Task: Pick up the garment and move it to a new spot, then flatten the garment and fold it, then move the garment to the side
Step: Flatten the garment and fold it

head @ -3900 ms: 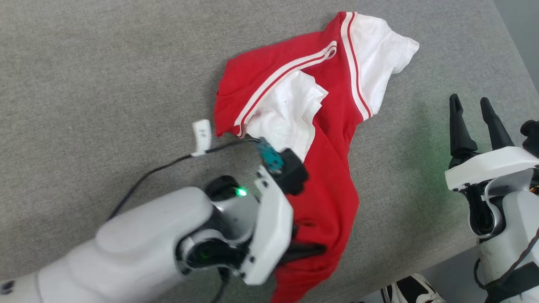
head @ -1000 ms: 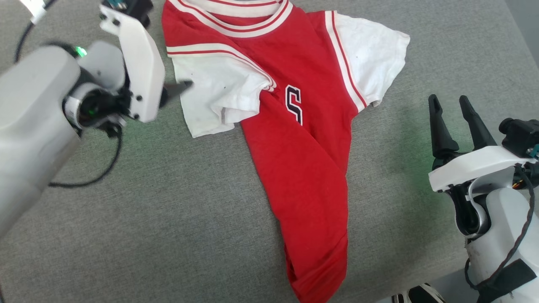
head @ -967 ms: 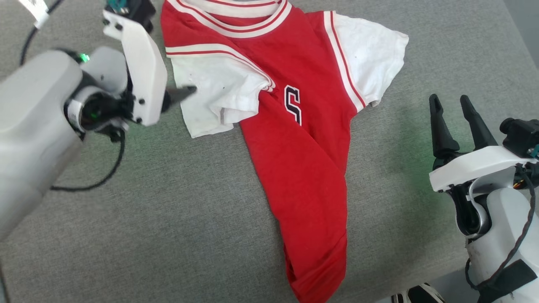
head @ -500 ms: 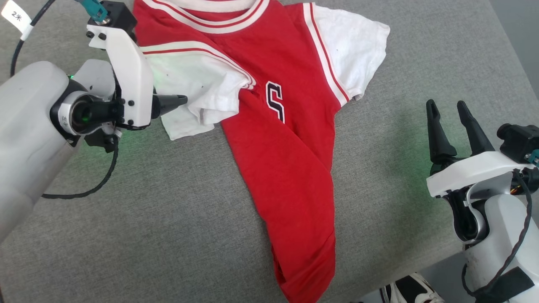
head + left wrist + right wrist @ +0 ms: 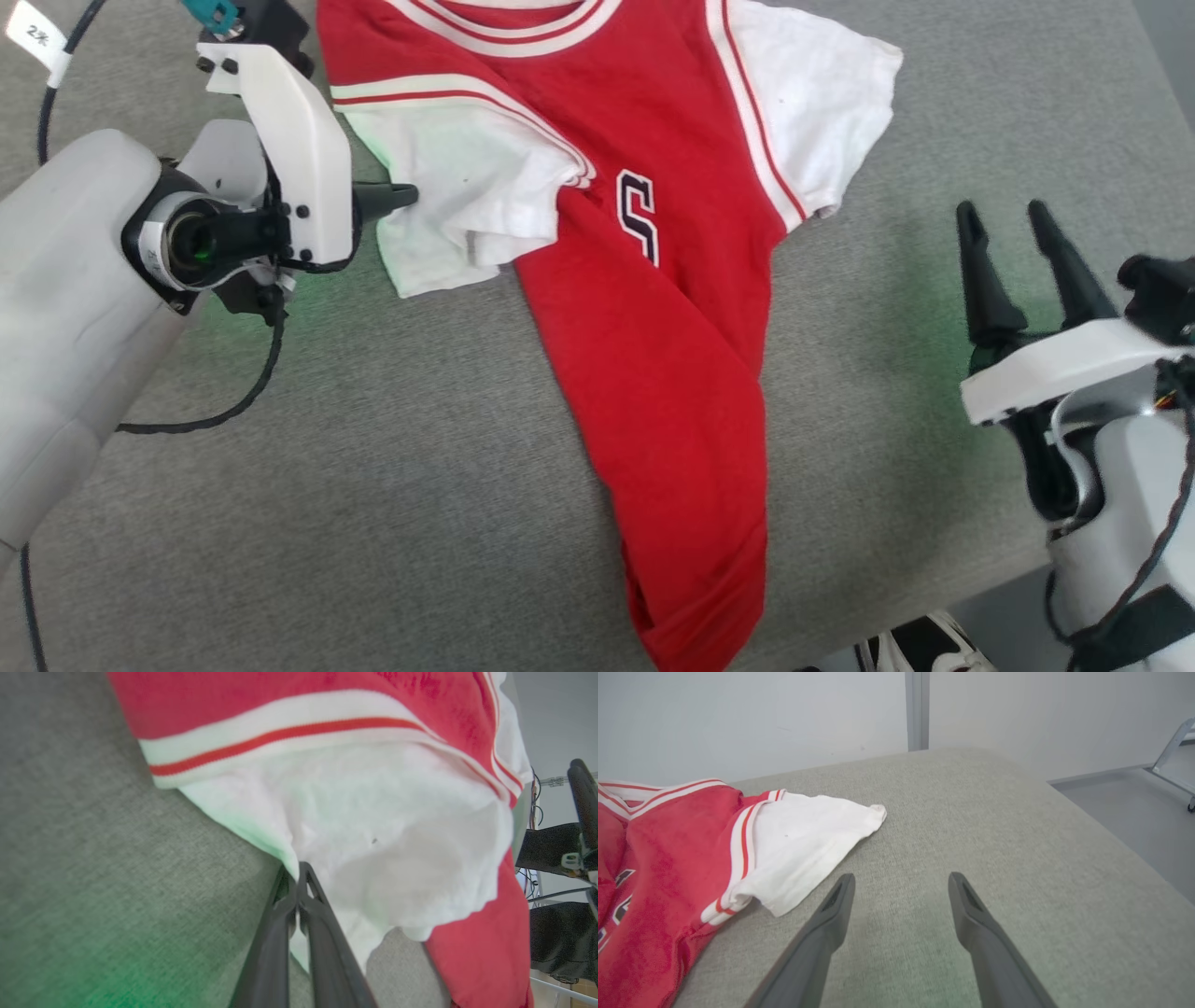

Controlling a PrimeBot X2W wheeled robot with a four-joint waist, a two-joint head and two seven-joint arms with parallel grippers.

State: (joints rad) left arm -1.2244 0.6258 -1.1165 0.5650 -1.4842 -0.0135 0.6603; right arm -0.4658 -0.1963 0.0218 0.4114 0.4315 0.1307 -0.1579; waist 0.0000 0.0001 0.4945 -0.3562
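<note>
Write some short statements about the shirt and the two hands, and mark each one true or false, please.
1. The left hand is shut on the shirt's white sleeve. True.
2. The right hand is open, apart from the shirt. True.
3. The shirt lies folded in a neat square. False: it is unfolded, its body bunched into a narrow strip.
4. The chest shows a full team name. False: the print shows only an "S"; folds hide the rest.
5. The shirt hangs in the air. False: it lies on the grey surface.
</note>
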